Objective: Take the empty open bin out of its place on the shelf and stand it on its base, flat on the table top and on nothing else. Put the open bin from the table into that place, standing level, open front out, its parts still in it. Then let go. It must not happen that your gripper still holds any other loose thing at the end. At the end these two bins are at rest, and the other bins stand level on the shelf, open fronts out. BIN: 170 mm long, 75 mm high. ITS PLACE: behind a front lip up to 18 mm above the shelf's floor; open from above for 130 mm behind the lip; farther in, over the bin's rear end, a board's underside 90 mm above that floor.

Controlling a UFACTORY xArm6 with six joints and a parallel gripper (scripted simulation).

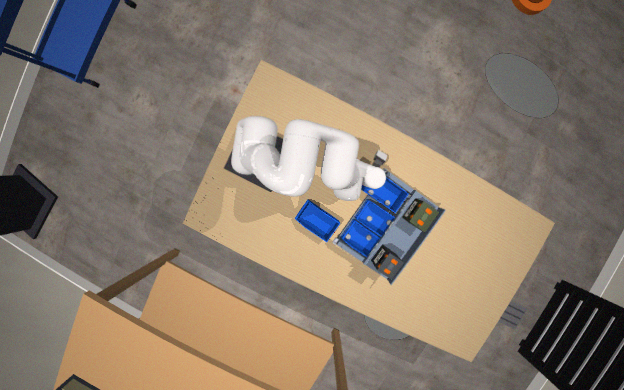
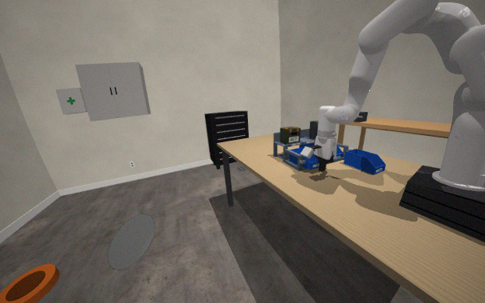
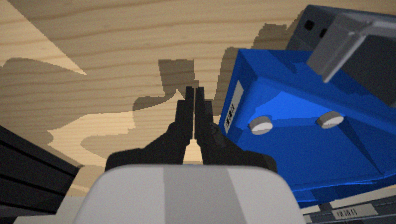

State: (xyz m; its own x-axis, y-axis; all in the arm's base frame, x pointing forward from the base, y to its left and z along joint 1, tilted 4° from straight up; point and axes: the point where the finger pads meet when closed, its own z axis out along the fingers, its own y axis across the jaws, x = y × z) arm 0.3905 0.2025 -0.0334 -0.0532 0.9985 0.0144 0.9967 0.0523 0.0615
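Note:
A grey-blue shelf on the wooden table holds three blue open bins in a row. The end bin nearest the arm shows two round pale parts in the wrist view. The middle bin and the far bin each show a pale part. A fourth blue bin stands on the table top beside the shelf, also in the side view, and looks empty. My gripper is shut on nothing. It hangs low over the table just in front of the end bin's labelled front, apart from it.
Two dark boxes with orange marks sit on the shelf's upper board behind the bins. The arm's black base stands on the table. A second wooden table stands nearby, and a black drawer cabinet stands off the table's end.

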